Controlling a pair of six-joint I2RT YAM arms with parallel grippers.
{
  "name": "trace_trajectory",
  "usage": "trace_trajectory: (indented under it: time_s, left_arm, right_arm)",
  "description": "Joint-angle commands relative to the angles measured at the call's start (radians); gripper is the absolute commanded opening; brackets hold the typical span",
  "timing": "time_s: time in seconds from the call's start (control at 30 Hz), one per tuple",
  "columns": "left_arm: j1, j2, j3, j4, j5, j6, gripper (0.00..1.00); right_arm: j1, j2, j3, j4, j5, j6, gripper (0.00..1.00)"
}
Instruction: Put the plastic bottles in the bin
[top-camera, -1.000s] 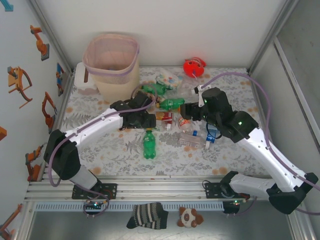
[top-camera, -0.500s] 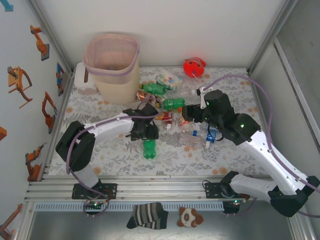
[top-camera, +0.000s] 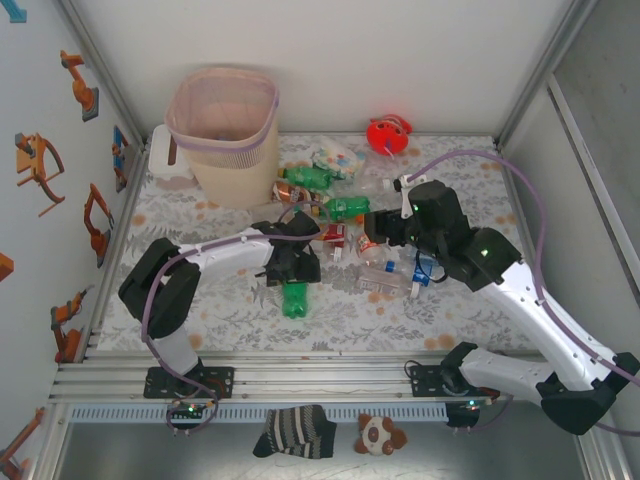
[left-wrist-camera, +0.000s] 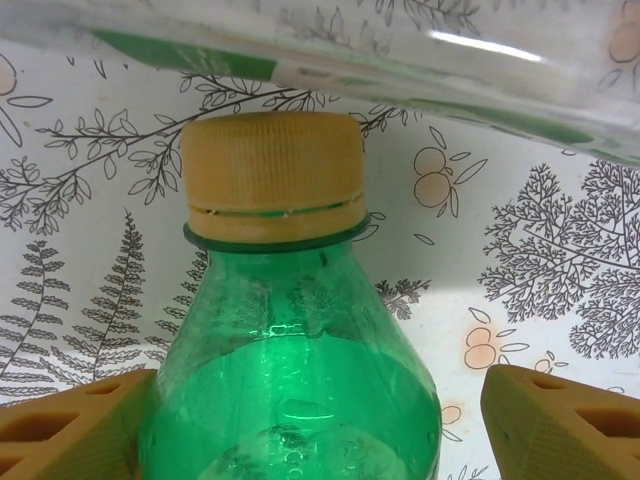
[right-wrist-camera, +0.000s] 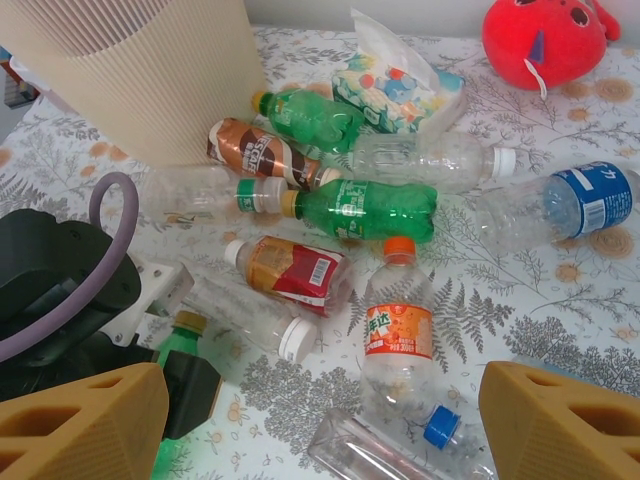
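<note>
Your left gripper (top-camera: 293, 272), spread wide, is straddling a green bottle (left-wrist-camera: 300, 350); bottles (right-wrist-camera: 360, 205) beyond it are awaiting the bin (top-camera: 235, 170).

A translucent green plastic bottle (left-wrist-camera: 290, 380) with a ribbed yellow-tan cap (left-wrist-camera: 272, 175) is shown mid-frame from the left wrist, against a white tablecloth (left-wrist-camera: 560, 250) printed with grey ferns and small orange fruits. From the right wrist, a bright red round toy (right-wrist-camera: 548, 40) is seen at upper right, a white-green patterned packet (right-wrist-camera: 400, 85) at upper centre, an orange-labelled clear bottle (right-wrist-camera: 397, 330) at lower centre and a blue-labelled clear bottle (right-wrist-camera: 585, 200) at right. From above, a pale pink translucent bin (top-camera: 235, 168) is seen at upper left.
</note>
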Motion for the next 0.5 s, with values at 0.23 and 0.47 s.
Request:
trace_trajectory:
  time_s: [0.23, 0.47]
  left_arm:
    - [-0.021, 0.005, -0.015, -0.055, -0.024, -0.02, 0.79]
    - [-0.023, 0.001, -0.011, -0.066, -0.037, -0.018, 0.76]
  right_arm:
    - [-0.008, -0.011, -0.005, 0.011, -0.007, 0.02, 0.8]
    - [-0.008, -0.009, -0.005, 0.012, -0.01, 0.023, 0.8]
